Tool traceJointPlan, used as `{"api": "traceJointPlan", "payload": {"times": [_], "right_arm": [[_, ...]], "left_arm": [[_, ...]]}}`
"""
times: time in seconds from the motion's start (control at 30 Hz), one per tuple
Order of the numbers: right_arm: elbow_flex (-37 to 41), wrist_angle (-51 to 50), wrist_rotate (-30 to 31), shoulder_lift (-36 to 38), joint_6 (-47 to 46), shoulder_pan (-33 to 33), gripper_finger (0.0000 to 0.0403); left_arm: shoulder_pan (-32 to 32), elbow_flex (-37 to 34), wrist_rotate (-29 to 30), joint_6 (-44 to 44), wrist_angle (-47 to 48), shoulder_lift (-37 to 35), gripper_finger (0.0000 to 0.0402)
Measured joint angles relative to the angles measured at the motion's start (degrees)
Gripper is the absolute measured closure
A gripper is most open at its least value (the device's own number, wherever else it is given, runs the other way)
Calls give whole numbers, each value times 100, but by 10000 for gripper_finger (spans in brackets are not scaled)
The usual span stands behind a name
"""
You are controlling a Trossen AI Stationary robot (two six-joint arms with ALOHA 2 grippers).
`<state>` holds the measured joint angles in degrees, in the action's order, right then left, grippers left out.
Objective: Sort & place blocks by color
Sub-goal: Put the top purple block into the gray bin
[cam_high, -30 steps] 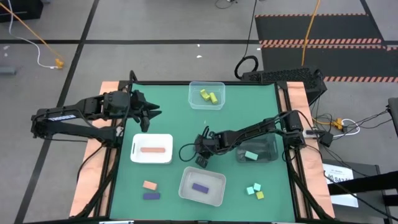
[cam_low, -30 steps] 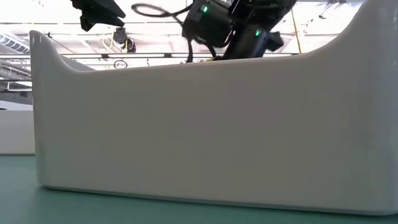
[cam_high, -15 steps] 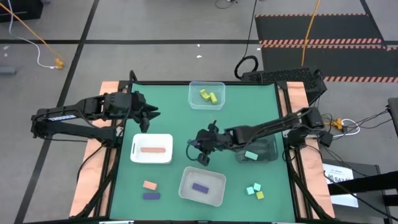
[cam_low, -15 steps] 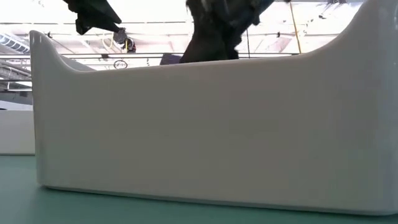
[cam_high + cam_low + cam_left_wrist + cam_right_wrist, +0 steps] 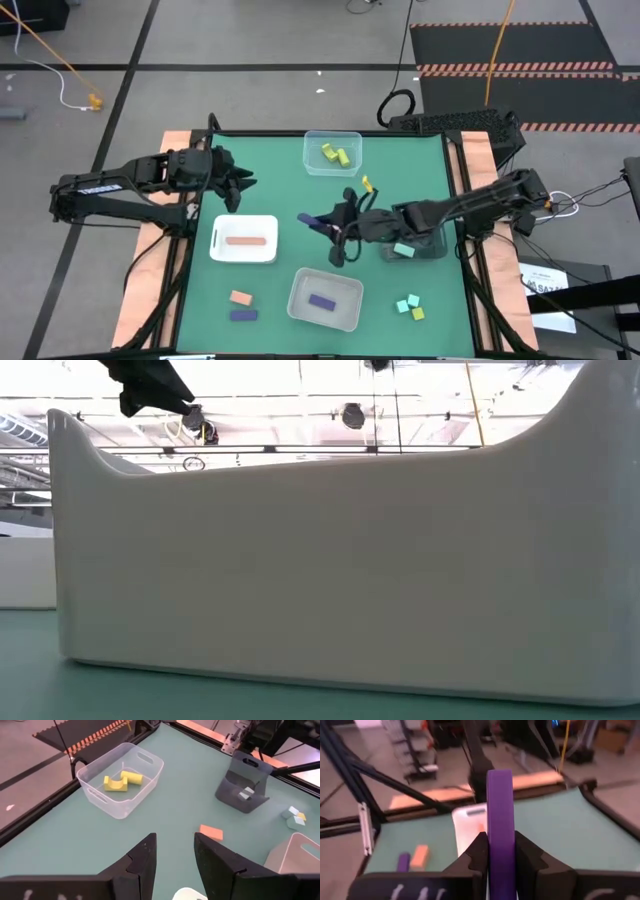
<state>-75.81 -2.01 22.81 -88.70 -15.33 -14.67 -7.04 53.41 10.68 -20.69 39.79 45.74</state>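
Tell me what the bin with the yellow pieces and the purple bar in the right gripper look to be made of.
Clear bin: likely thin glossy plastic; the green mat shows through its walls. Purple bar, clamped in the right gripper: smooth, matte, evenly colored with crisp edges; painted wood or plastic, I cannot tell which.

Purple bar (image 5: pixel 500 820) upright, pinched mid-air above table

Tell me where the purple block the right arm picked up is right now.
The purple block is clamped upright in the right tool, above mid-table in the high view, between the white tray and the dark container.
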Motion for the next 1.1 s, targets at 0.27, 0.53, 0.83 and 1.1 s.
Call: {"api": "traceJointPlan", "payload": {"times": [0.27, 0.53, 0.83, 1.1], "right_arm": [[0, 785, 408, 13, 618, -211, 366], [0, 807, 776, 46, 811, -311, 366], [0, 723, 714, 43, 470, -379, 366], [-9, -52, 544, 41, -541, -620, 366]], "left_arm": [[-1, 0, 4, -13, -9, 1, 270], [-1, 0, 3, -68, -11, 0, 270], [1, 0, 2, -64, -15, -1, 270], [1, 0, 46, -63, -15, 1, 270]]}}
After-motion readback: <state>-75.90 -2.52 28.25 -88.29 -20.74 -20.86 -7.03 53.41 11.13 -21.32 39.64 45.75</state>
